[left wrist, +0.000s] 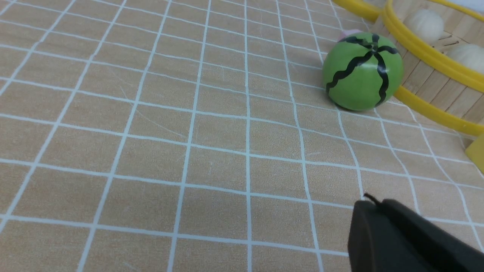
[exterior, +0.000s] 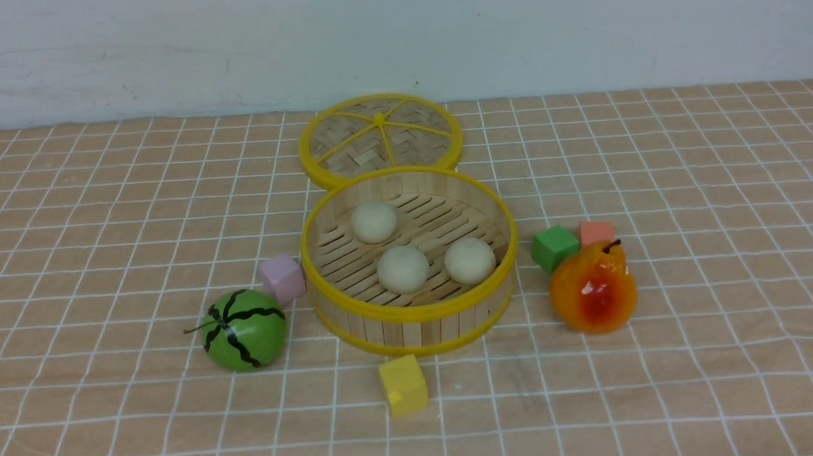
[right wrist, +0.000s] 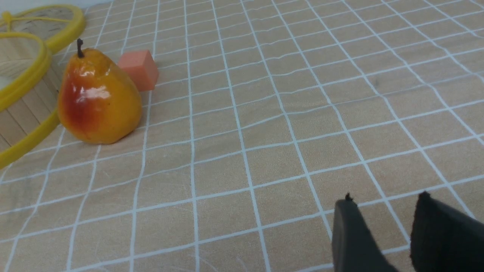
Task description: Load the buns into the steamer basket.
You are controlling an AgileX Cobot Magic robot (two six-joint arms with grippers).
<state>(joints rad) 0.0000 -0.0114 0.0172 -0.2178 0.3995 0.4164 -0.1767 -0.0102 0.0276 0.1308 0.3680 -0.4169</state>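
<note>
Three off-white buns lie inside the steamer basket (exterior: pixel 412 310): one at the back (exterior: pixel 374 221), one in the middle (exterior: pixel 403 269), one to the right (exterior: pixel 469 260). Two of them (left wrist: pixel 425 23) (left wrist: pixel 469 56) show over the basket's yellow rim (left wrist: pixel 427 53) in the left wrist view. My left gripper (left wrist: pixel 372 202) is shut with nothing in it, low over the cloth, well short of the basket. My right gripper (right wrist: pixel 385 198) is open and empty over bare cloth, far from the basket wall (right wrist: pixel 19 109). Neither arm shows in the front view.
A green striped watermelon ball (exterior: pixel 244 330) and a pink cube (exterior: pixel 283 278) sit left of the basket. A yellow cube (exterior: pixel 403 384) lies in front of it. A pear (exterior: pixel 593 288), a green cube (exterior: pixel 554 248) and an orange cube (exterior: pixel 596 232) sit right. The woven lid (exterior: pixel 380 140) lies behind.
</note>
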